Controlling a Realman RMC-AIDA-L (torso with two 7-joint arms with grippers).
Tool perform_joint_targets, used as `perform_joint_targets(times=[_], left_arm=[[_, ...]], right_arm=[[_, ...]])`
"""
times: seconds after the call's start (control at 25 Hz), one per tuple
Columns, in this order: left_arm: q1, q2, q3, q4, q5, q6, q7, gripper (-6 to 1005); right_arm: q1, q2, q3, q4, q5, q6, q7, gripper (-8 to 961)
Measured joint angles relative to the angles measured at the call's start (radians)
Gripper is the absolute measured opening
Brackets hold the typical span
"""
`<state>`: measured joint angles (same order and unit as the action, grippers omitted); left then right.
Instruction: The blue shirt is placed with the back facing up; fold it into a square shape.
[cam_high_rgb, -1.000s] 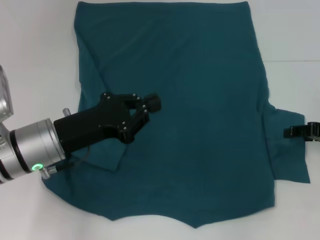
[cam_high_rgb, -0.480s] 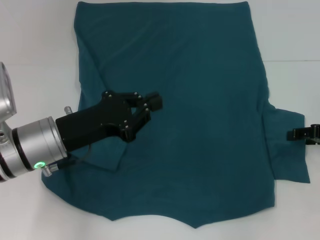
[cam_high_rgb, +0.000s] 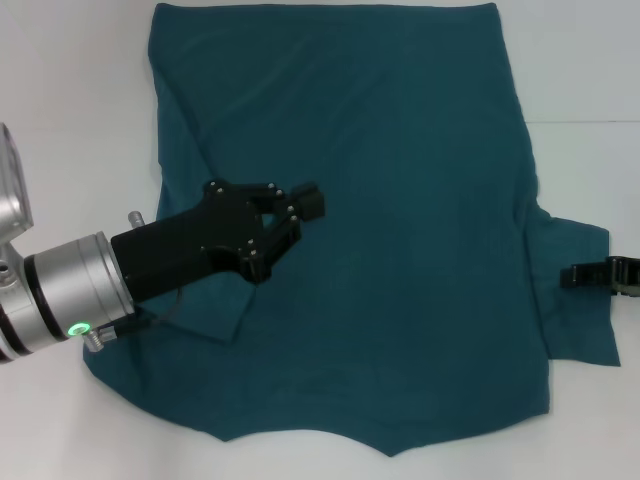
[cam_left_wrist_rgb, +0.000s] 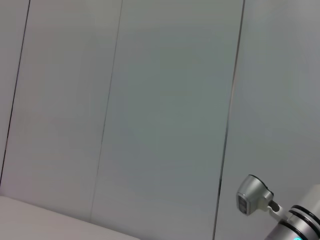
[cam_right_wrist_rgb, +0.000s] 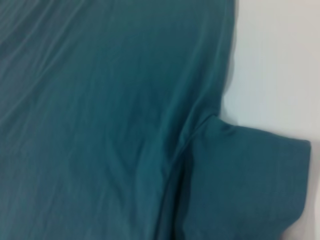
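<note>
The blue shirt (cam_high_rgb: 400, 180) lies spread flat on the white table (cam_high_rgb: 70, 100), plain side up. Its left sleeve is folded inward, leaving a diagonal fold near the left hem (cam_high_rgb: 225, 325). My left gripper (cam_high_rgb: 304, 204) hovers over the shirt's left-middle, fingertips drawn together and holding nothing. Only the black tip of my right gripper (cam_high_rgb: 582, 274) shows at the right edge, over the outspread right sleeve (cam_high_rgb: 575, 320). The right wrist view shows the shirt body (cam_right_wrist_rgb: 100, 125) and that sleeve (cam_right_wrist_rgb: 245, 180).
White tabletop surrounds the shirt on the left, right (cam_high_rgb: 590, 60) and front. The left wrist view shows only grey wall panels (cam_left_wrist_rgb: 160, 110), a strip of white tabletop and a silver arm part (cam_left_wrist_rgb: 255, 195).
The left gripper stayed where it was, its fingertips as close together as before. The right gripper tip slid out toward the right edge, then came back in a little lower over the sleeve.
</note>
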<state>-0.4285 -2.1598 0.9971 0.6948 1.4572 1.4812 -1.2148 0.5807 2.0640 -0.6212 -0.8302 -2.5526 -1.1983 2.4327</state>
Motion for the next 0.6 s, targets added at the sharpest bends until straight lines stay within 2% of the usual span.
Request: perform_joint_targets(times=[0.6], left_arm=[[0.003, -0.002, 0.000, 0.000, 0.000, 0.001, 0.000, 67]], right_arm=[[0.015, 0.007, -0.004, 0.058, 0.038, 0.053, -0.061, 523]])
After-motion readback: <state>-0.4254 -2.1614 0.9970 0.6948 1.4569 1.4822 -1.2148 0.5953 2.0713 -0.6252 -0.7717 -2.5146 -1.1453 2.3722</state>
